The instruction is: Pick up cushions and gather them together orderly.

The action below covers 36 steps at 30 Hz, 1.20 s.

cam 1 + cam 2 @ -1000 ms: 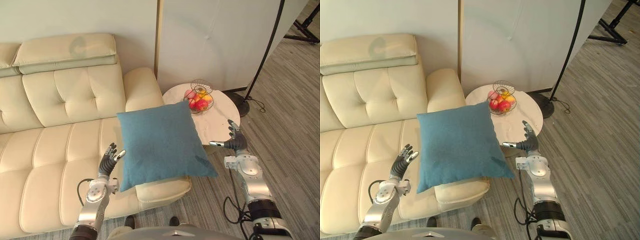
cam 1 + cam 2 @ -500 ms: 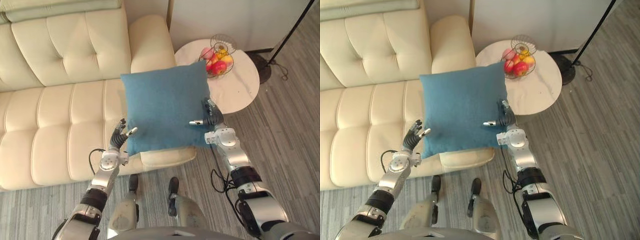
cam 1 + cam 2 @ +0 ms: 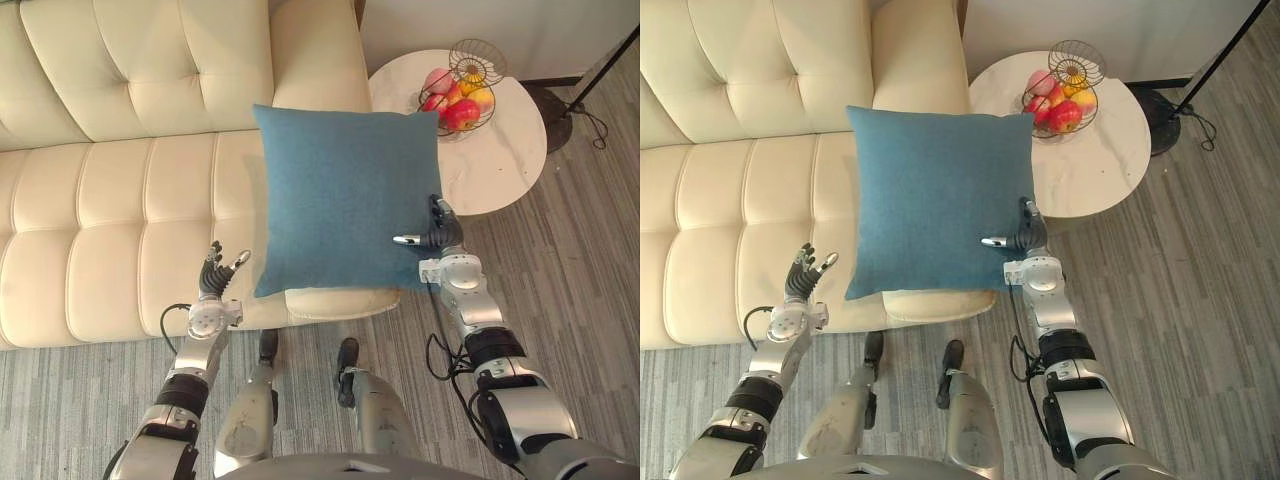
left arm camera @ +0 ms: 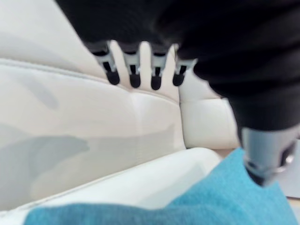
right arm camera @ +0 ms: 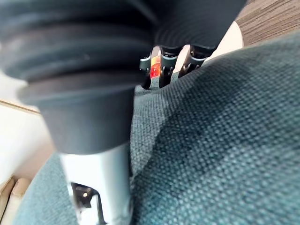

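**Left eye view: blue cushion at the sofa's arm end, a hand on either side**

Cream leather sofa [image 3: 120, 200], tufted back, runs across the robot's left and centre. Grey plank floor [image 3: 580, 300] in front and to the right.

Blue square cushion [image 3: 340, 200] lies flat on the sofa's right end, over the armrest. Its near edge reaches the seat's front edge. Its right edge overlaps the round white table [image 3: 500, 170] as seen from above; contact between the two cannot be judged.

Wire basket [image 3: 462, 85] of red and yellow fruit sits on the table's far side, well apart from the cushion.

Right hand [image 3: 437, 232] at the cushion's near right corner, touching the fabric: fingers straight and upright along the edge, thumb stretched out across the blue cloth. Nothing gripped.

Left hand [image 3: 212, 290] over the seat's front, just beside the cushion's near left corner. Fingers spread and straight, empty. Its thumb points towards the cushion edge, not touching.
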Available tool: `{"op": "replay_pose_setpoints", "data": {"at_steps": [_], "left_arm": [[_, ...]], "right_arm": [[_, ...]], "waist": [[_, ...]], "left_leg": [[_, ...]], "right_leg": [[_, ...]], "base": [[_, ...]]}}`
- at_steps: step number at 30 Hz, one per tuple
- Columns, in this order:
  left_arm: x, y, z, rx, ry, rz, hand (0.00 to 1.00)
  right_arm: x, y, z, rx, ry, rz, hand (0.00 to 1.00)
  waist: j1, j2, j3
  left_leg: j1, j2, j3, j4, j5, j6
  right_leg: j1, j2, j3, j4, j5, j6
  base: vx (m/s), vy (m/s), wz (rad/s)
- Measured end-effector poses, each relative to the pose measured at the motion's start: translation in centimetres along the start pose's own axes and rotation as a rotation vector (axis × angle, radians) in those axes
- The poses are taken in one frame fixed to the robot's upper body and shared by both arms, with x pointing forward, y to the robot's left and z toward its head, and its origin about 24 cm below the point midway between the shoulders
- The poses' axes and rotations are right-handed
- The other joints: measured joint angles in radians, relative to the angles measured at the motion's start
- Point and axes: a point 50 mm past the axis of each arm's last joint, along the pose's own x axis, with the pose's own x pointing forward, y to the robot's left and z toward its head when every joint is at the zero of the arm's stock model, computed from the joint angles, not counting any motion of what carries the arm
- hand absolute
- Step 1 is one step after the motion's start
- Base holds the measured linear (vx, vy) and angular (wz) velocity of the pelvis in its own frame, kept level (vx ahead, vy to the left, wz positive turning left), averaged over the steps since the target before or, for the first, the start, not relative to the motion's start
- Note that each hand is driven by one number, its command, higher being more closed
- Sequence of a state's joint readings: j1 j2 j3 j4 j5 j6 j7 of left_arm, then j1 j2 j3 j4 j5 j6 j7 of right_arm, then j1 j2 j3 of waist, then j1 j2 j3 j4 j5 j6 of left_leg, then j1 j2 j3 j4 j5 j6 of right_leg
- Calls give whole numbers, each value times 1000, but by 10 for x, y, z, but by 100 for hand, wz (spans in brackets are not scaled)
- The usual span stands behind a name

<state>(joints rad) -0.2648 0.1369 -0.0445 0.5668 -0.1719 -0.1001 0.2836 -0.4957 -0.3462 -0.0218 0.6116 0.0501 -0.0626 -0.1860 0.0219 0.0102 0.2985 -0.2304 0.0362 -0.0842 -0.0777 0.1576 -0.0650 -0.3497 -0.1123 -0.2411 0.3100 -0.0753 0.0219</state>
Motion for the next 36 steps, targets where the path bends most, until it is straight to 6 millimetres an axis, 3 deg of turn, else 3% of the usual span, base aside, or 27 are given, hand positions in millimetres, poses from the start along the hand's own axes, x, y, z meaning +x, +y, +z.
{"op": "replay_pose_setpoints", "data": {"at_steps": [13, 36], "left_arm": [[4, 1, 8, -12, -23, 13, 0], [-7, -38, 19, 13, -85, -186, 0]], "right_arm": [[-8, -10, -12, 138, 46, -172, 0], [-66, -33, -15, 391, -82, -331, 0]], "waist": [[2, -20, 32], [-34, -41, 39]], "left_leg": [[-21, -8, -12, -6, -5, -4], [29, 18, 62, 0, -35, -5]], "right_leg": [[-14, -10, -11, 5, -7, 4], [48, 32, 38, -86, 21, 4]], "base": [[-4, -4, 3], [31, -14, -8]]}}
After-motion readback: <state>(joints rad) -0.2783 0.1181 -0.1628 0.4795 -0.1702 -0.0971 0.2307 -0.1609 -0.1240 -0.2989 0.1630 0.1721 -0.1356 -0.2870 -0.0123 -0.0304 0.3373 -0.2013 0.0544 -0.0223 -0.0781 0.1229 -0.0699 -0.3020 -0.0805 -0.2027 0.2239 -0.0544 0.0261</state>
